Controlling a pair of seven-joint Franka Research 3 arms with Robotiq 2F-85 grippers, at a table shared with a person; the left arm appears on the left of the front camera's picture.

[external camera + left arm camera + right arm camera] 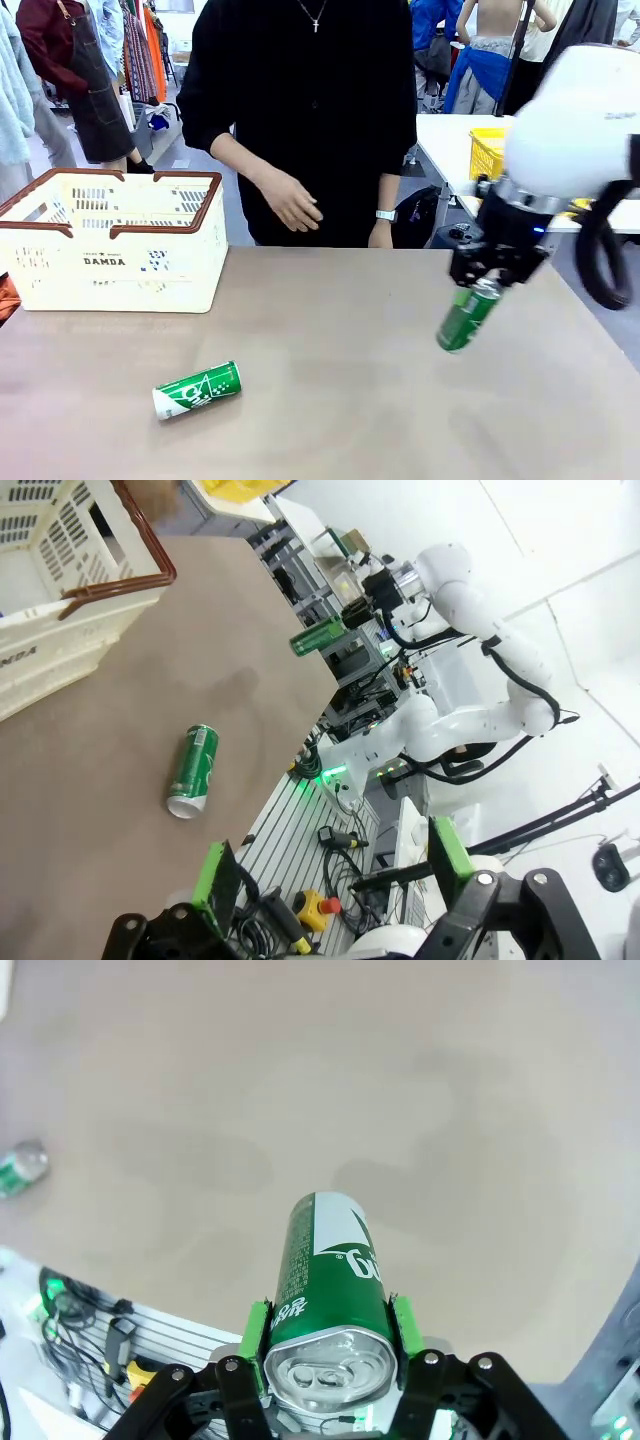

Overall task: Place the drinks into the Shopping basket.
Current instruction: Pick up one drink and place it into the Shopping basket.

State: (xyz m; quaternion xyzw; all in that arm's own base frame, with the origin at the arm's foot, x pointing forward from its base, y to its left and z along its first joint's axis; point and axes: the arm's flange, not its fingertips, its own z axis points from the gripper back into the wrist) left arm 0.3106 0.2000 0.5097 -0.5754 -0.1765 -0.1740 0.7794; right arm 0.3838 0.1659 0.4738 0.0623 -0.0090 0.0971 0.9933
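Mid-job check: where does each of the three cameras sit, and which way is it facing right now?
Front: fixed between the arms, facing across the table at the person's hand; the right gripper holds a green can above the table.
Left wrist: looks past the open left gripper over the table toward the right arm.
Right wrist: looks down along the green can at the table.
Shared: all three show the lying can.

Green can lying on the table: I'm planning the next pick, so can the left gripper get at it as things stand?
Probably yes: the left gripper is open and empty, the lying can sits alone on bare table, apart from the Shopping basket, and the right gripper holds a second can well aside.
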